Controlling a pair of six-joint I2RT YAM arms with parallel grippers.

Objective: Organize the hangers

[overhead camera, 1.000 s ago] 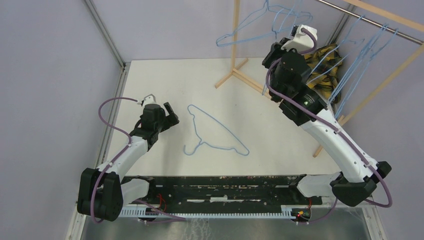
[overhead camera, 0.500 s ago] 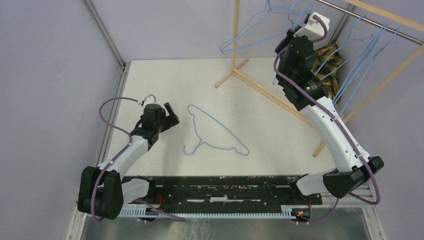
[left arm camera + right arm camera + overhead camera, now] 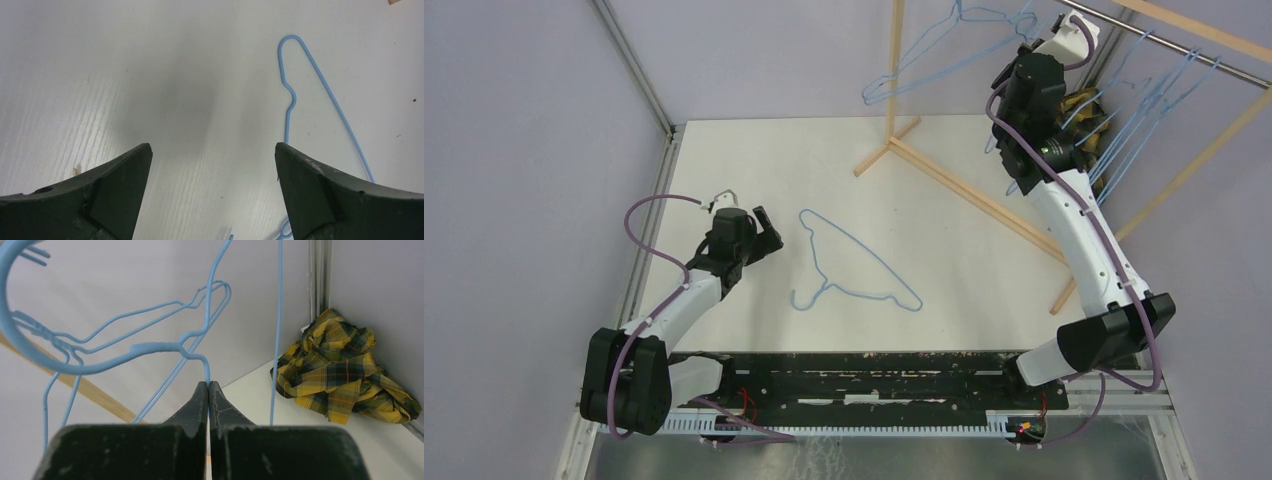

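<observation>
My left gripper (image 3: 761, 226) hovers low over the left part of the white table (image 3: 754, 160). In its wrist view, the left gripper (image 3: 212, 155) has two dark, wedge-shaped fingers (image 3: 120, 175) standing wide apart, with only the faintly grained tabletop between them.

Just to its right, one flat hanger (image 3: 854, 262) lies on the table, apart from the fingers. It is thin light-blue wire bent into a long triangle, and its small hook curls towards the near edge. From the wrist I see the flat hanger (image 3: 320, 90) as a rounded shoulder loop with a little notch.

Further right, the wooden rack (image 3: 944, 180) stands on pale square-section slats, with one upright post and a diagonal foot across the far table.

High at the far right, my right gripper (image 3: 1021, 42) is raised beside that post. Through its camera, the right gripper (image 3: 208, 385) is pinched tight, the black tips meeting on the wire of the held hanger (image 3: 150, 347). This hanger swings out to the left in the air as the held hanger (image 3: 924, 55).

Beyond it, the hanging hangers (image 3: 1154, 108) dangle in a bunch from the metal rail (image 3: 1164, 42). A crumpled yellow-and-black plaid cloth (image 3: 345, 370) sits in the back corner.
</observation>
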